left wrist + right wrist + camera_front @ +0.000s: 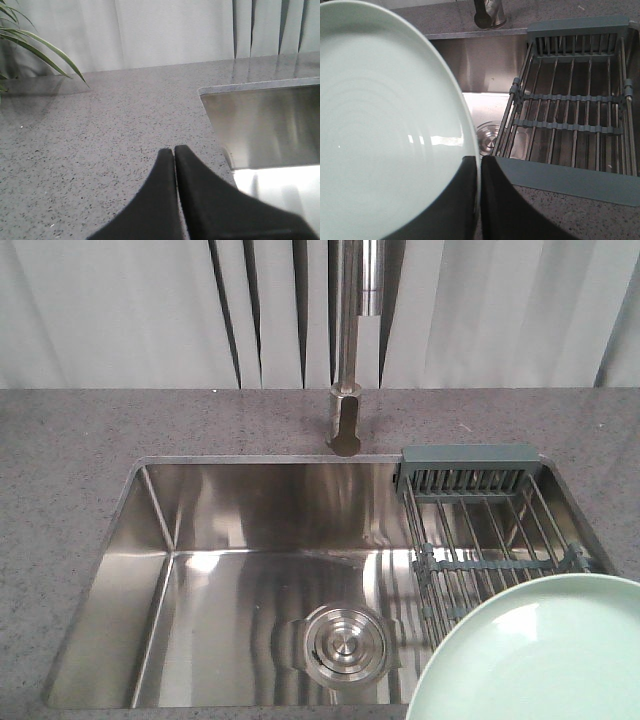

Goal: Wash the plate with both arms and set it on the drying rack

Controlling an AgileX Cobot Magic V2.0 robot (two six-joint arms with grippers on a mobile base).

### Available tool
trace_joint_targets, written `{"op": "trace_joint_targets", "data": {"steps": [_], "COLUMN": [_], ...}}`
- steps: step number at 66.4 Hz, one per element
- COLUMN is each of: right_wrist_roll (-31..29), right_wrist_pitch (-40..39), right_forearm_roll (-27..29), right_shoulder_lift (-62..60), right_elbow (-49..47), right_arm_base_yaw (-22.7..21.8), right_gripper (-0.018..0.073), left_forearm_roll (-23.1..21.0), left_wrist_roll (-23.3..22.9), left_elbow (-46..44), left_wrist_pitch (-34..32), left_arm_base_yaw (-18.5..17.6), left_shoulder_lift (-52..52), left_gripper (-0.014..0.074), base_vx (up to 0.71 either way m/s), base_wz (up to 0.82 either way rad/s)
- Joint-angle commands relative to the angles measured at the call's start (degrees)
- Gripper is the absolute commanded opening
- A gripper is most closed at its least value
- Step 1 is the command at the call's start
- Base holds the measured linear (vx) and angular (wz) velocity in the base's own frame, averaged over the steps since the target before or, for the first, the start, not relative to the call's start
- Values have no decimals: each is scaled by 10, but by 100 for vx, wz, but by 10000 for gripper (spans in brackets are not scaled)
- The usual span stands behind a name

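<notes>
Fronting pale curtains (110,310): grey countertop (80,430), sink (250,510), plate (540,660).

A grey speckled stone table (80,430) spans the middle of the frame, with a steel sink (250,510) sunk into it at centre. A round steel drain strainer (343,645) sits in the basin floor, lower centre. A steel tap (345,360) rises just behind the sink's back edge, top centre. Pale vertical curtains (120,310) hang across the top. In the left wrist view, thin green plant leaves (45,52) reach in from the upper left.
</notes>
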Motion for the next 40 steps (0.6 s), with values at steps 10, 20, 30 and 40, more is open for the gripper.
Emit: {"op": "trace_joint_targets", "data": {"steps": [10, 20, 30, 40], "right_wrist_roll": [0, 0, 0, 0], "right_wrist_pitch": [-42, -42, -42, -42], "right_forearm_roll": [5, 5, 5, 5], "right_shoulder_lift": [10, 10, 10, 10], "right_elbow": [-13, -13, -13, -13], "right_arm_base_yaw": [-3, -3, -3, -3], "right_gripper": [-1, -1, -1, -1], "left_forearm_roll": [0, 0, 0, 0], "left_wrist_roll": [-4, -4, -4, -4], "left_elbow": [-15, -15, -15, -15], "left_wrist_pitch": [-43, -43, -43, -43], "left_arm_base_yaw": [-4, -4, -4, -4], "left_shoulder_lift": [-8, -8, -8, -8], "left_gripper": [-6, -6, -6, -6], "base_vx": [3, 2, 2, 1], "base_wz": [-1, -1, 0, 0]}}
